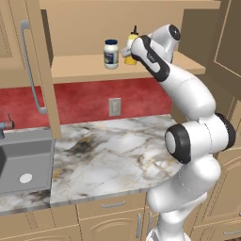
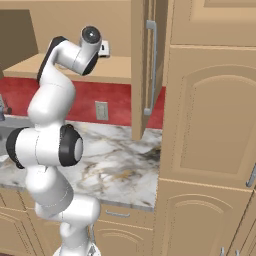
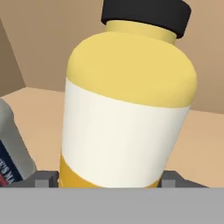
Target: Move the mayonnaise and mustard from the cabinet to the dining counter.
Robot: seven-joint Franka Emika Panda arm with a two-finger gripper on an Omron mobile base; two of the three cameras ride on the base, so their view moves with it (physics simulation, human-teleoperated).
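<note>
Mustard (image 3: 127,109) stands upright (black nozzle up) between gripper (image 3: 107,180) fingers.

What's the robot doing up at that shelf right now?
Gripper open around mustard, not clamped. Mayonnaise beside it on cabinet shelf. Nothing blocking.

We could read only a fragment of text: the mayonnaise (image 1: 111,54) carried a dark label with letters like "E'S M", cut off by the frame, and the mustard (image 3: 127,109) bore a blank pale band.
</note>
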